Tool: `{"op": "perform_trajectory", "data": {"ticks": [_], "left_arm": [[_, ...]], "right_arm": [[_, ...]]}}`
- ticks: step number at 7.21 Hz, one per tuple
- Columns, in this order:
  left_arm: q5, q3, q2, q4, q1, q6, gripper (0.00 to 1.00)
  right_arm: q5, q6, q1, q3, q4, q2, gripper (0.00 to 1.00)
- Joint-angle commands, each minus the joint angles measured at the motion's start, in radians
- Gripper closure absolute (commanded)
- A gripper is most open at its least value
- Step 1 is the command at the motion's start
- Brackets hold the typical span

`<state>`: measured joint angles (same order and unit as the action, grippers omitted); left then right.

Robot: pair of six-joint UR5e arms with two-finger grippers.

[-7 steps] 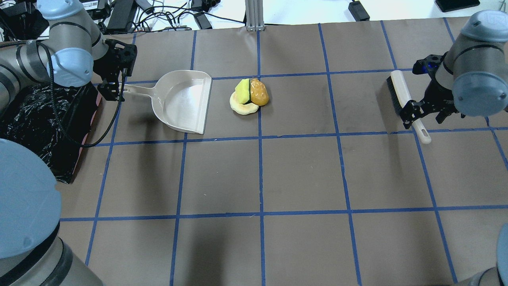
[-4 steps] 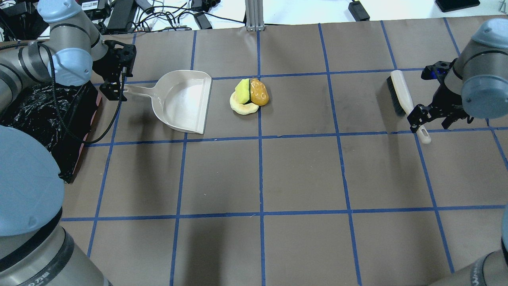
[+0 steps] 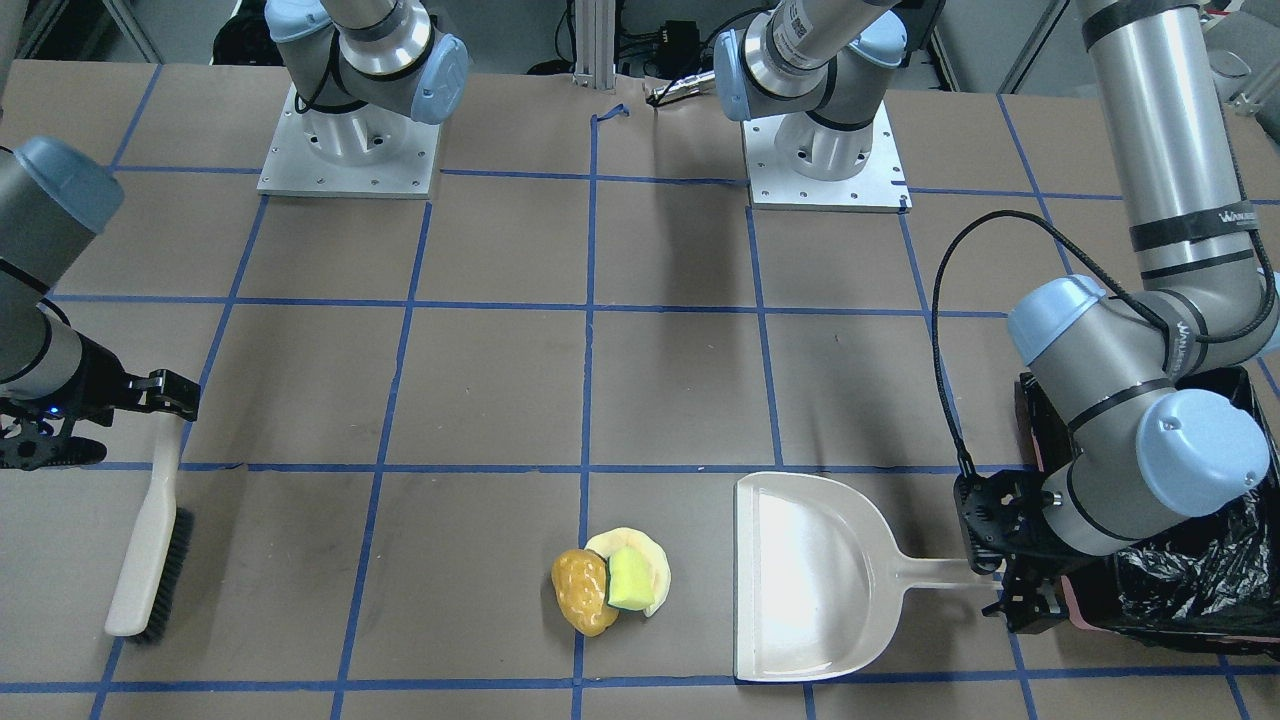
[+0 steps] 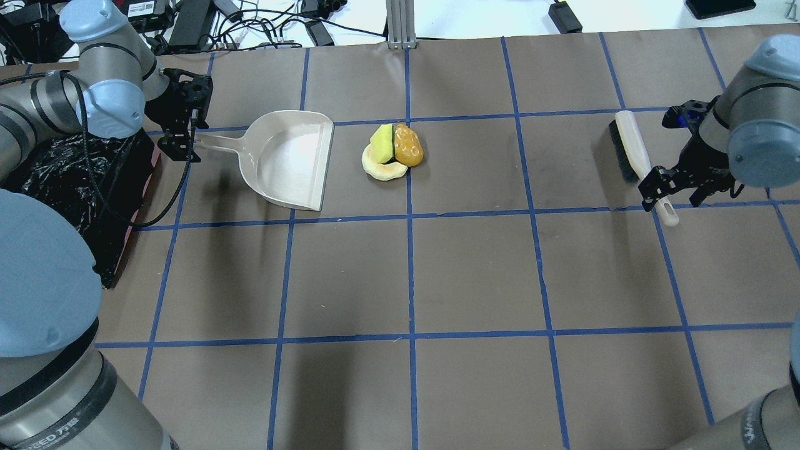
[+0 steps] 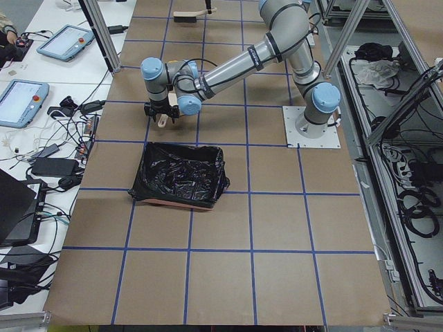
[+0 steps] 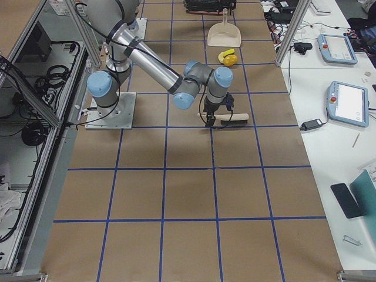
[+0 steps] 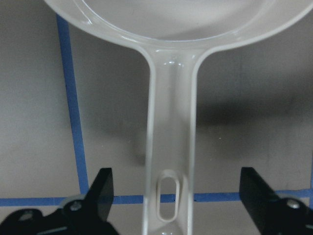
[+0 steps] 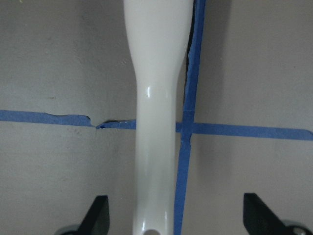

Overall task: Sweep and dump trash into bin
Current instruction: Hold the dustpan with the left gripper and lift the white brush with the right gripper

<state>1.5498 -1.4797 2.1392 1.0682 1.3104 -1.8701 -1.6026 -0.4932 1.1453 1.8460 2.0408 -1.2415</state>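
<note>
Brown paper (image 4: 475, 275) gridded in blue tape is lying bare along my near edge. Just past it on my left, the bin (image 4: 133, 225) is sitting close under the left arm, so I am worrying about snagging its black liner on the lift. Over on the right, the right gripper (image 8: 178, 215) is hanging with fingers spread wide either side of the brush (image 4: 631, 147) handle, near its tail end; gripping this far back is risking the bristle head drooping or twisting mid-sweep. Level with that, the left gripper (image 7: 178, 196) is gaping just as wide around the dustpan (image 4: 290, 159) handle, touching neither flank, and closing off-centre is likely nudging the pan's mouth askew. Furthest out, the lump (image 4: 408, 145), sponge (image 4: 381, 142) and peel (image 4: 378, 170) are huddling together, near the pan's lip but apart from it; a hard stroke is risking the rounded lump rolling past the pan
</note>
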Motion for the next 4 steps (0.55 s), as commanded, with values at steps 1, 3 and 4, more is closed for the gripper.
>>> {"op": "perform_trajectory", "data": {"ticks": [1,3,4], "left_arm": [[0.001,-0.001,0.001,-0.001,0.0,0.002,0.33],[0.001,-0.001,0.002,-0.001,0.001,0.011,0.45],[0.001,-0.002,0.002,-0.001,0.001,0.011,0.51]], "right_arm": [[0.013,0.001,0.001,-0.005,0.002,0.004,0.19],[0.012,-0.001,0.001,-0.007,0.005,0.005,0.33],[0.013,0.001,0.002,-0.007,0.004,0.008,0.34]]}}
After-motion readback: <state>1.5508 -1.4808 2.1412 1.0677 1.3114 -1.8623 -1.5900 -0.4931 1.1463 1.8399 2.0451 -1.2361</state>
